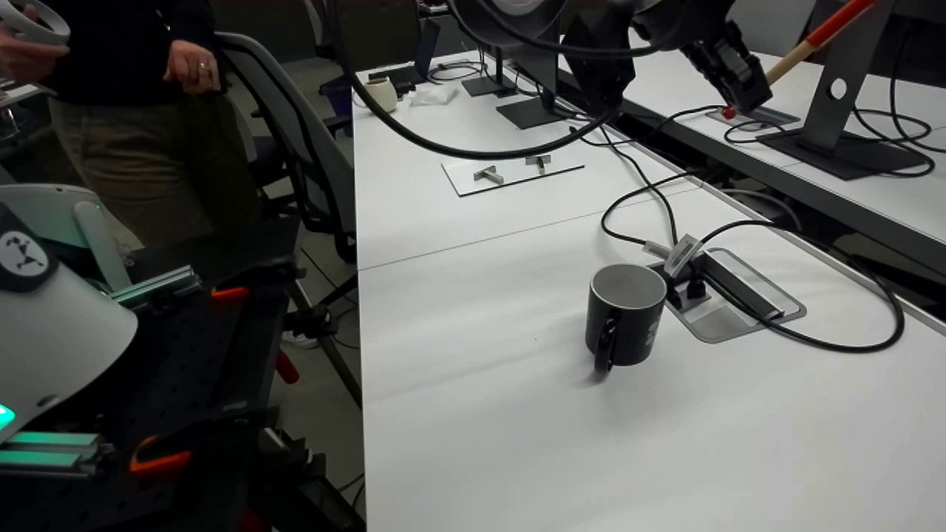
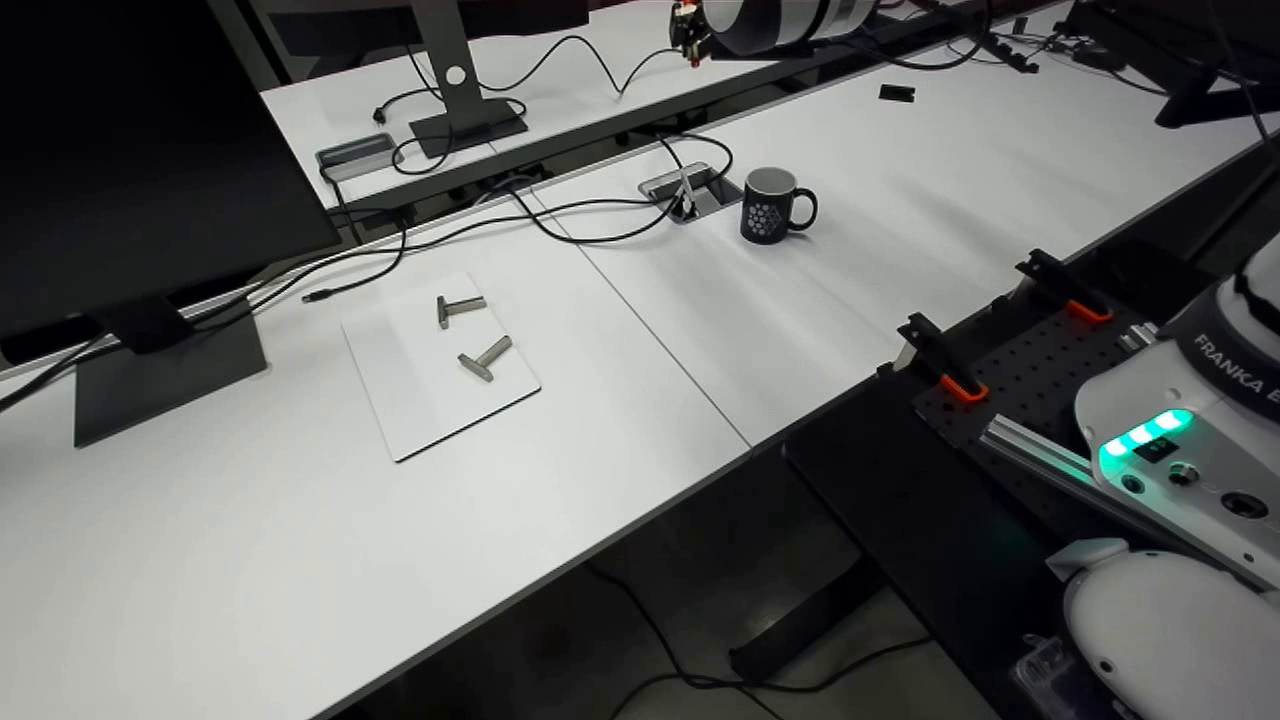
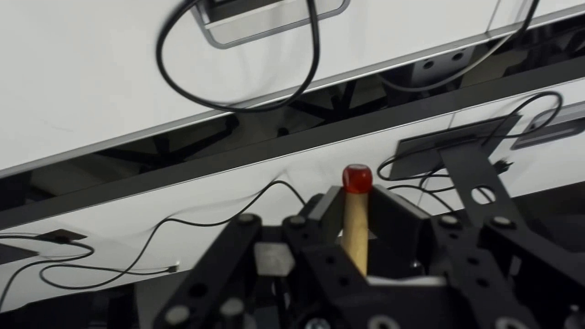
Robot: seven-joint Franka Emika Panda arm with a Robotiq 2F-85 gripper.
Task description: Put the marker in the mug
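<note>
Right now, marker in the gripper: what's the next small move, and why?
I'd probably bring the gripper toward the mug, held high, before any lowering. The wrist view shows the desk gap and no mug, so it likely isn't lined up. The marker is gripped at a slant in an exterior view; the mug stands upright, mouth up.

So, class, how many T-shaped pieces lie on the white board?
2 in both exterior views: one T-shaped piece nearer the black cable plug, the other farther from it.
</note>
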